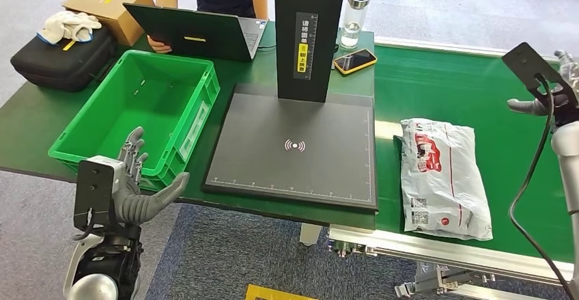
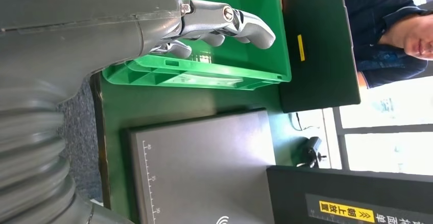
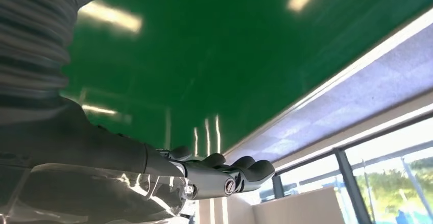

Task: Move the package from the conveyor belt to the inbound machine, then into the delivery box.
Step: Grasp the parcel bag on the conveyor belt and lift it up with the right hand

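Running under right hand: conveyor belt (image 1: 478,95), green.
Inbound machine (image 1: 293,146): between both hands.
Delivery box (image 1: 136,108): just beyond left hand (image 1: 133,184), fingers spread, holding nothing.
Package (image 1: 444,177): flat on belt, inward of right hand (image 1: 539,102), seemingly empty, fingers loosely apart.

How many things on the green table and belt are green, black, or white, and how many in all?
Green: 1, the crate
Black: 3, the scanner plate, the laptop, the case
White: 2, the package, the gloves
Total: 6
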